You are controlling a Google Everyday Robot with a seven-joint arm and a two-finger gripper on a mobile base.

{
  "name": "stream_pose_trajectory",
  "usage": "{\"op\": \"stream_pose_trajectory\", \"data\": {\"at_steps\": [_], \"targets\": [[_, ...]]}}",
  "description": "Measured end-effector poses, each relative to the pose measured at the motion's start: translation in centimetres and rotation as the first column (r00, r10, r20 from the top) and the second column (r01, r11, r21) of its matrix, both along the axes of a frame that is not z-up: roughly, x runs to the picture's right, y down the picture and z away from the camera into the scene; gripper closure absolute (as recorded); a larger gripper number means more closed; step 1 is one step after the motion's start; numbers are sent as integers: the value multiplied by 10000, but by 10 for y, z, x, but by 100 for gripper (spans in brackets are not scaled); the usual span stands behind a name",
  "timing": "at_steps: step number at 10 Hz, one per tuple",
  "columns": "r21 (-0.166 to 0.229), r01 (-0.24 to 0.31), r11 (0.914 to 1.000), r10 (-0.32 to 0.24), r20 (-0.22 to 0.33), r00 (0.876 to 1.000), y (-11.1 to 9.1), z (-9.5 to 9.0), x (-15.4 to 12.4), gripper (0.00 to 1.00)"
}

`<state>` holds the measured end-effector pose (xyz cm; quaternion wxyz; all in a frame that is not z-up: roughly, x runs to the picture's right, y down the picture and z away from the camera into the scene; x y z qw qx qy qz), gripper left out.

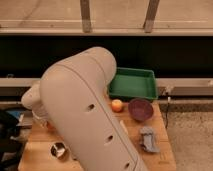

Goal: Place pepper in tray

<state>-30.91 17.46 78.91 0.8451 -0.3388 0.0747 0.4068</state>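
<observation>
The green tray (133,84) stands at the back of the wooden table (161,156), and nothing shows inside it. The big white arm link (85,115) fills the middle of the camera view and covers much of the table. The pepper does not show; it is hidden or out of view. My gripper is partly in view just left of the big arm link.
A round orange fruit (117,105) and a purple bowl (141,109) sit just in front of the tray. A grey object (148,139) lies at the front right. A pale yellow strip (123,126) lies beside the arm. A metal cup (58,149) stands at the front left.
</observation>
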Motion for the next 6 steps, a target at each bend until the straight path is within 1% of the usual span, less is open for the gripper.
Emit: {"op": "stream_pose_trajectory", "data": {"at_steps": [1, 2, 3, 4, 5, 6], "targets": [[442, -113, 9990, 114, -26, 9999, -24, -19, 3, 100], [731, -162, 9972, 171, -110, 9998, -41, -32, 8, 100], [1150, -227, 9931, 260, -277, 9993, -66, -50, 14, 100], [1456, -318, 9888, 386, -443, 9983, -87, -64, 22, 100], [1666, -439, 9850, 556, -667, 9962, -107, -76, 34, 100], [1768, -714, 9817, 882, -890, 9921, -129, -85, 51, 100]]}}
